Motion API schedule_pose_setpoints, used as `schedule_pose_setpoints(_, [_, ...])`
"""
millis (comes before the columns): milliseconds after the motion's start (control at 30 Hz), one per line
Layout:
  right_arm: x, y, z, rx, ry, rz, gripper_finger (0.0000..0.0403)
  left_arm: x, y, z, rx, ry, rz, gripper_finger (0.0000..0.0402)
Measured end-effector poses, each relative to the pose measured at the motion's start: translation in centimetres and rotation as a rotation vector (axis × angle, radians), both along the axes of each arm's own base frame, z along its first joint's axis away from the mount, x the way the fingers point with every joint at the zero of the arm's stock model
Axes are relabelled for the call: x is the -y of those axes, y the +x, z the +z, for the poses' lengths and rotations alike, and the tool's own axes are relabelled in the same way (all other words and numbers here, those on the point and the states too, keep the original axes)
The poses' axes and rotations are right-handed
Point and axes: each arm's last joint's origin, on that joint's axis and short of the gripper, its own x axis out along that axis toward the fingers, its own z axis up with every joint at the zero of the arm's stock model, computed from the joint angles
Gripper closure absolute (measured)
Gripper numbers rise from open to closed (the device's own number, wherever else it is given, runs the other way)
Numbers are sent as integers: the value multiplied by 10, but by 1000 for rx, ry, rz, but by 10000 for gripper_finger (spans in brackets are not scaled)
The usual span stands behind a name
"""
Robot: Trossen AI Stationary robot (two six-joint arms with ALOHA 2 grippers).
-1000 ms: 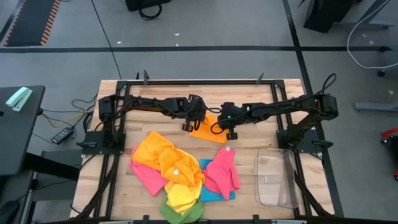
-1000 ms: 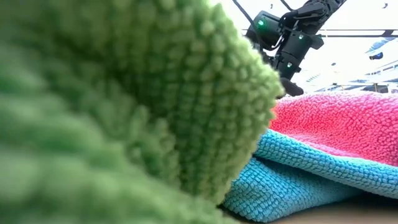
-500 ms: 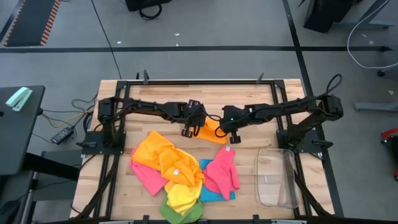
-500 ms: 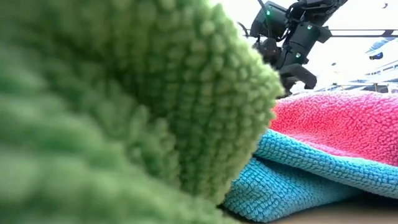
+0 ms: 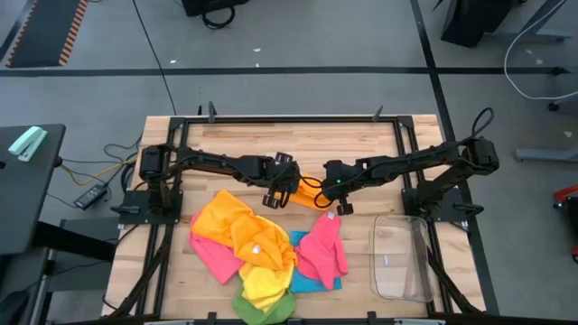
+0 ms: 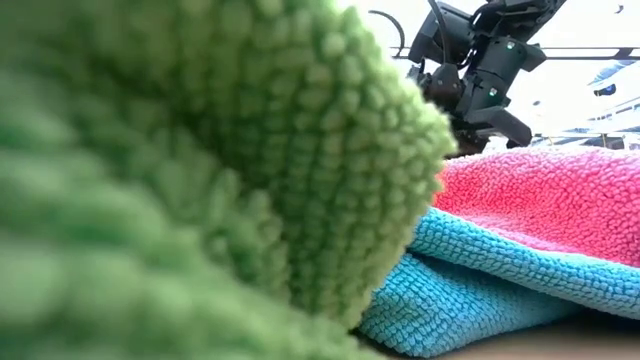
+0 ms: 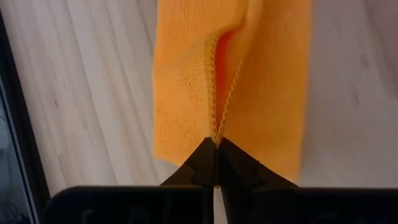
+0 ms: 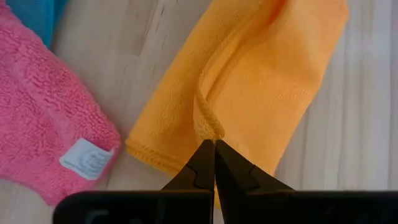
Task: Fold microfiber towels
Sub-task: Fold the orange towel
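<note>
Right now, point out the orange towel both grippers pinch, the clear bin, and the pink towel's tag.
orange towel (image 8: 261, 81), right wrist view, its flat middle.
clear bin (image 5: 424, 262), high view, right rim.
pink towel's tag (image 8: 86, 158), right wrist view, tag centre.

Orange towel soft matt microfiber; table pale smooth wood; bin clear glossy plastic.

Left gripper and right gripper met mid-tabletop over an orange towel, one at each end. Heap of orange, yellow, pink, blue, green towels lay nearer the front edge. Clear bin beside the heap, right side.
</note>
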Motion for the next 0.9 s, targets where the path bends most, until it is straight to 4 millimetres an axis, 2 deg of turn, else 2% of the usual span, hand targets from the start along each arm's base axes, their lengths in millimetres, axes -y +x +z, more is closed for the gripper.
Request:
schedule_pose_setpoints(133, [-6,1,1,14,10,16,393,3,-2,5,3,-14,13,370])
schedule_pose_setpoints(333, [-17,3,2,32,7,64,393,7,-2,0,4,-129,5,364])
schedule_pose_setpoints(600, [-18,7,-13,-24,16,55,393,9,-3,-1,-3,-159,42,383])
schedule_pose_setpoints(700, [-18,9,-20,-53,16,54,393,13,-5,-5,-14,-161,36,378])
schedule_pose_setpoints(900, [-18,9,-19,-47,18,65,388,20,-10,-14,-45,-162,18,367])
